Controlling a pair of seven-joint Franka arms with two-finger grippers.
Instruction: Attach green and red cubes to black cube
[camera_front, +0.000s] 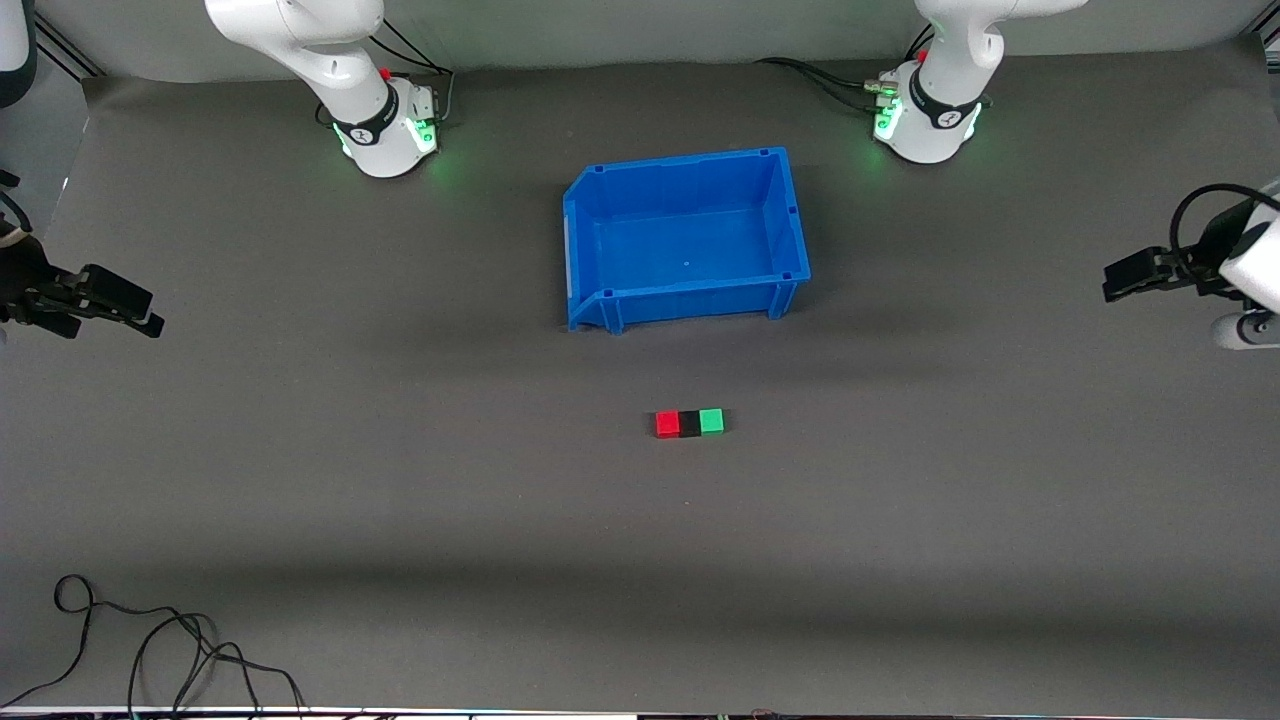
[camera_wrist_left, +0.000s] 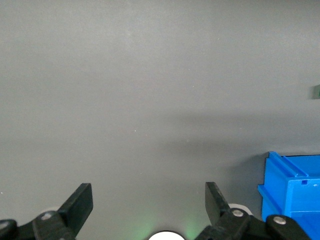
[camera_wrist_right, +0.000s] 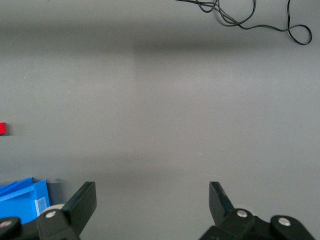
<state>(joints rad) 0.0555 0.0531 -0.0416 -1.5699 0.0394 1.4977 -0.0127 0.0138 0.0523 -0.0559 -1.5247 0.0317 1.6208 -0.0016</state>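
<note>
Cubes: red cube (camera_front: 667, 424), black cube (camera_front: 689, 423), green cube (camera_front: 711, 421) touching in a row on the tabletop (camera_front: 400, 480), nearer the front camera than the blue bin (camera_front: 686, 238).
Left gripper (camera_wrist_left: 149, 204): jaws wide apart, empty, over the left arm's end.
Right gripper (camera_wrist_right: 152, 202): jaws wide apart, empty, over the right arm's end.

Red cube (camera_front: 667, 423); black cube (camera_front: 689, 423); green cube (camera_front: 711, 421); blue bin (camera_front: 583, 215); grey table (camera_front: 400, 480).
</note>
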